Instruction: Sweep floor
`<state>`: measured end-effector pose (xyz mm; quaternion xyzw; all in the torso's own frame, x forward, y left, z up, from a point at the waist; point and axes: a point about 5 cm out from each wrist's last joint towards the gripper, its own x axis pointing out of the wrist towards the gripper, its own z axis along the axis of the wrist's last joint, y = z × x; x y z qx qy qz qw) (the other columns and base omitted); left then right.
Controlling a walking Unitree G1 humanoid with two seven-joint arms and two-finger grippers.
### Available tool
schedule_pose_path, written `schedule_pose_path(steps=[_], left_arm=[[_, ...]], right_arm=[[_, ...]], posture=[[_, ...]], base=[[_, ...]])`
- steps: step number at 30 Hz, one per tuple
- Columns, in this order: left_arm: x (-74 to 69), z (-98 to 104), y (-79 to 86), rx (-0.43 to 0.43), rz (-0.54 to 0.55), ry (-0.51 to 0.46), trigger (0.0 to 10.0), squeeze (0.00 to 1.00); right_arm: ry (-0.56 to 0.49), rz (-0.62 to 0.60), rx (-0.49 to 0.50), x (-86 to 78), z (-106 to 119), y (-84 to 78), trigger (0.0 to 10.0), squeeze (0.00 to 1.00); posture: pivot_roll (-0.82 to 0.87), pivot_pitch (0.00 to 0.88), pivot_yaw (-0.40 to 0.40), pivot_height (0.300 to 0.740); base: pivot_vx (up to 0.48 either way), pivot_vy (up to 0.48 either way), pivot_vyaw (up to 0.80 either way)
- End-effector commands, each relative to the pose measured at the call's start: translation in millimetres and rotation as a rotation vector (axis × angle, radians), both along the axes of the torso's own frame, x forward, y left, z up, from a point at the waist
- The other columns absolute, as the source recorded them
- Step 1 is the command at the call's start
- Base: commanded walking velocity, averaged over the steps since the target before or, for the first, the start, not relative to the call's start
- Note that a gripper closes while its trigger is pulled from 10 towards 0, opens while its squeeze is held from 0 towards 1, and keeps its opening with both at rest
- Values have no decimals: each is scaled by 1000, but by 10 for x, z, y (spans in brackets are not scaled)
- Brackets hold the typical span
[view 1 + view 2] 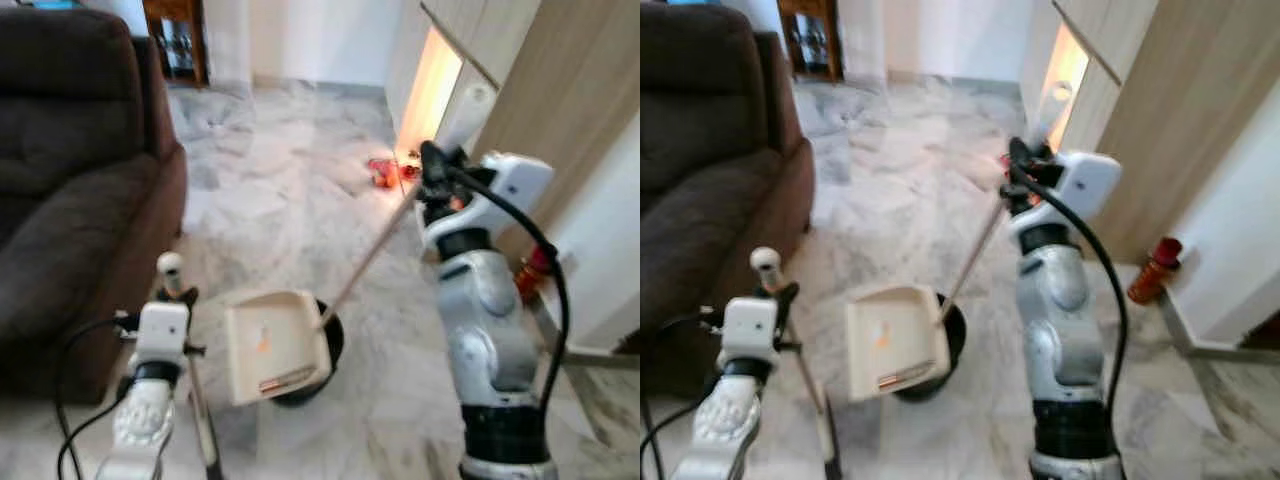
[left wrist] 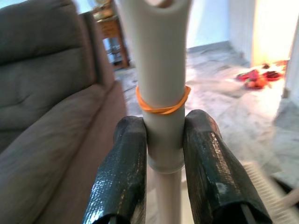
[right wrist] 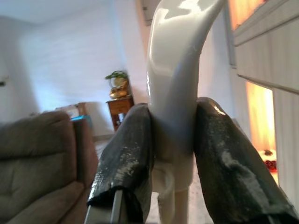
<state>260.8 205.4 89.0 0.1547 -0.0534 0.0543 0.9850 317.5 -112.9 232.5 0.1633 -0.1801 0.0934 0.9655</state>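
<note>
Marble floor (image 1: 290, 190), a raised cream dustpan (image 1: 272, 345), brown sofa (image 1: 70, 200), red debris (image 1: 385, 172) and red bottle (image 1: 1152, 268).

This is a home, most likely a living room. A dark brown upholstered sofa (image 1: 70, 190) fills the 9 to 10 o'clock side, standing on a polished grey-white marble floor (image 1: 280, 190). At 11 o'clock a small wooden side table (image 1: 178, 38) stands against a white wall; the right wrist view shows a potted plant (image 3: 117, 83) on it. Pale wood cabinet doors (image 1: 520, 90) line the 2 o'clock side, with warm light glowing beside them.
</note>
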Motion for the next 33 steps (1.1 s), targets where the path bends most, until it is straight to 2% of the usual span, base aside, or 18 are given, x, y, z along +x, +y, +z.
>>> schedule_pose_path(steps=[1,14,21,25,33], left_arm=[[45,102,-74,11,-25,-48,10000,0],[50,115,-76,9,-29,-55,10000,0],[50,110,-100,0,-43,-58,10000,0],[39,86,-112,-4,-48,-48,10000,0],[44,83,-115,-4,-48,-47,10000,0]], right_arm=[[-59,-33,38,-20,126,-101,10000,0],[-69,-22,46,-17,149,-72,10000,0],[-71,-15,47,-22,156,-44,10000,0],[-95,29,10,-71,171,53,10000,0],[-102,52,0,-92,174,119,10000,0]], posture=[[116,0,-61,740],[115,0,-61,740],[113,0,-63,740],[105,0,-62,740],[105,0,-64,740]], base=[[360,0,0],[361,0,0],[0,0,0],[0,0,0],[0,0,0]])
